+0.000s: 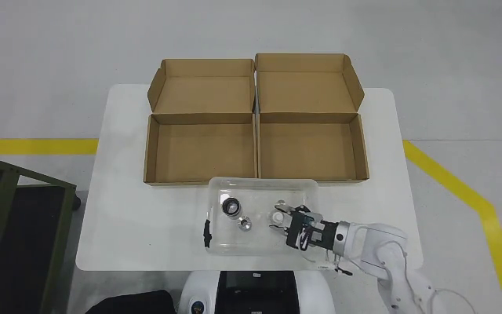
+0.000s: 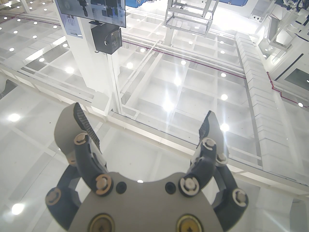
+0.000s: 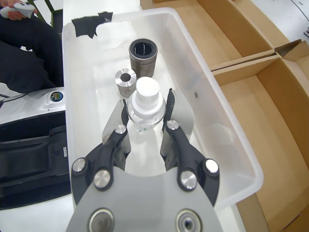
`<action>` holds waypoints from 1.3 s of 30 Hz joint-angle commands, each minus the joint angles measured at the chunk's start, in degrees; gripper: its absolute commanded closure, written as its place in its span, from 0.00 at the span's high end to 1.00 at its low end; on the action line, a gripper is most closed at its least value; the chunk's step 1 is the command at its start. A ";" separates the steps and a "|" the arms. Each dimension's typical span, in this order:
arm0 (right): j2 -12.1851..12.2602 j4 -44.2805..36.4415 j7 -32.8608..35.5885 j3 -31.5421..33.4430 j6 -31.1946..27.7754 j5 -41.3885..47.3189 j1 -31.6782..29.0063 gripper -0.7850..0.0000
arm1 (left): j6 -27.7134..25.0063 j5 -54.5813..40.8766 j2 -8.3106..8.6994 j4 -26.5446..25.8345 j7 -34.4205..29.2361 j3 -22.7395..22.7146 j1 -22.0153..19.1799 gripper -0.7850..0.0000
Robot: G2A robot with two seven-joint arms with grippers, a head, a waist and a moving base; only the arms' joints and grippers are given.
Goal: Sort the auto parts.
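Fingers of left gripper (image 2: 143,114): spread wide, nothing between them, aimed at the ceiling.
Dark sleeve (image 3: 143,57): farthest ahead of the right gripper (image 3: 146,96), upright in the clear bin (image 3: 200,56).
Silver cylinder (image 3: 125,82): just beyond the right fingertips, upright.
Spray bottle (image 3: 147,107): between the right fingers, white cap up.
Right wrist view: pads pinch the bottle's sides.
Top view: two open cardboard boxes (image 1: 200,149) (image 1: 312,149) lie beyond the bin.

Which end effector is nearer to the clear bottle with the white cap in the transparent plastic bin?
Right. The right end effector is above the transparent bin, right at the clear white-capped bottle. The left end effector points up at the ceiling, away from the bin.
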 commanded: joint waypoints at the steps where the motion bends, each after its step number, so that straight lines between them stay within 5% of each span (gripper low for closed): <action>1: 0.13 -1.27 0.17 0.47 -0.01 0.92 -0.07 0.00 | 0.00 0.00 0.00 0.00 0.00 0.00 0.00 1.00; 20: -0.62 -3.91 -4.79 0.47 12.27 25.05 5.27 0.00 | 0.00 0.00 0.00 0.00 0.00 0.00 0.00 1.00; 39: -1.20 -3.21 -8.78 2.73 18.07 40.29 14.89 0.00 | 0.00 0.00 0.00 0.00 0.00 0.00 0.00 1.00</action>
